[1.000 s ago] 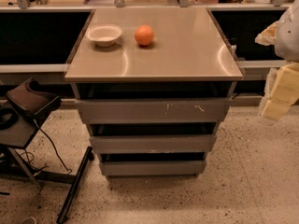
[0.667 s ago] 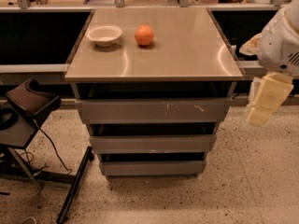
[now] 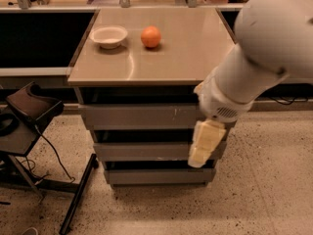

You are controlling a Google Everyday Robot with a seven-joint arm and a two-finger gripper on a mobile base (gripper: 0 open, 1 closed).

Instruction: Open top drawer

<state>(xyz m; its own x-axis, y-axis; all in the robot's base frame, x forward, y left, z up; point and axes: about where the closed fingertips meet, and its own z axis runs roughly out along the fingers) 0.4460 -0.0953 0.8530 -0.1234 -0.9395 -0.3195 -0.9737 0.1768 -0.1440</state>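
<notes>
The top drawer is the widest grey metal front under the cabinet top, closed, with small white scratches right of centre. Two narrower grey drawers sit below it, also closed. My white arm comes in from the upper right and crosses the cabinet's right side. My gripper hangs pale and pointing down in front of the right end of the drawers, at the height of the middle drawer, below the top drawer's right end.
A white bowl and an orange sit on the cabinet top. A dark chair or stand with cables stands at the left on the speckled floor. Dark counters run behind.
My arm has swung in from the right edge toward the left and now covers the cabinet's right side; the gripper has moved left and down in front of the drawers. The drawers have not moved.
</notes>
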